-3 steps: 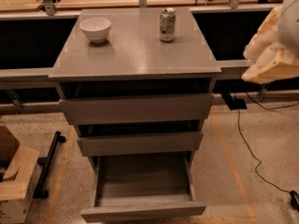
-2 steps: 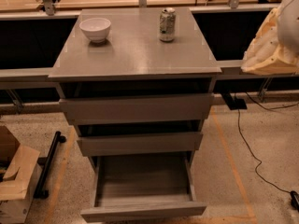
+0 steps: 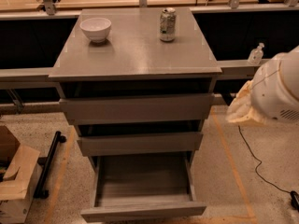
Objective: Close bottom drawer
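The bottom drawer (image 3: pixel 142 212) of the grey wood-grain cabinet is pulled far out. Its plain front panel is near the lower edge of the camera view, and its shallow box (image 3: pixel 142 178) is empty. The middle drawer front (image 3: pixel 140 143) and the top drawer front (image 3: pixel 138 107) above it stand slightly out. My gripper is in view. It is the white rounded arm part with a beige cover (image 3: pixel 275 92) at the right edge, beside the cabinet and level with the top drawer.
A white bowl (image 3: pixel 96 28) and a drink can (image 3: pixel 167 24) stand on the cabinet top (image 3: pixel 135 55). A cardboard box (image 3: pixel 14 176) and a black bar (image 3: pixel 49 162) are on the floor at left. A black cable (image 3: pixel 254 157) runs at right. A small bottle (image 3: pixel 256 54) stands on the rail.
The white arm part at the right has moved down, from level with the cabinet top to level with the top drawer. The drawers have not moved.
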You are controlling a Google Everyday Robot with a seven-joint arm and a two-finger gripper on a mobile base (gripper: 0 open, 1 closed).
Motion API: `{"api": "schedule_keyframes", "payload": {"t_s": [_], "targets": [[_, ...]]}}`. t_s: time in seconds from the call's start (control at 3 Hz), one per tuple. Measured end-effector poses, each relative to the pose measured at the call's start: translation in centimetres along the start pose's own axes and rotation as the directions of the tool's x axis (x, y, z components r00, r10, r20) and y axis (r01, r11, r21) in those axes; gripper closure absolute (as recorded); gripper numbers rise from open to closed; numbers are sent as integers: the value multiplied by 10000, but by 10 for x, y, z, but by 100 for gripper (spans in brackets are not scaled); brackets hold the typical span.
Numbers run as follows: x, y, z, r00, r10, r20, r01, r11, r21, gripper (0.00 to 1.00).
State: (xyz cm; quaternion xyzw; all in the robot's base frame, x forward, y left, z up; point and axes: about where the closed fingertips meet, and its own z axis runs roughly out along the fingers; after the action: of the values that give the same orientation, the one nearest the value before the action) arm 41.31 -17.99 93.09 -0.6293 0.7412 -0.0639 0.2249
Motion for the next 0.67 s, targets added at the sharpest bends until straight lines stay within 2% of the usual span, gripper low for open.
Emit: {"api": "schedule_keyframes", "payload": {"t_s": [0.33, 0.67], "targets": [[19, 20, 74, 9999, 1, 147, 11, 9970, -775, 100], [20, 21, 77, 9999, 26, 146, -14, 9969, -788, 100]]}}
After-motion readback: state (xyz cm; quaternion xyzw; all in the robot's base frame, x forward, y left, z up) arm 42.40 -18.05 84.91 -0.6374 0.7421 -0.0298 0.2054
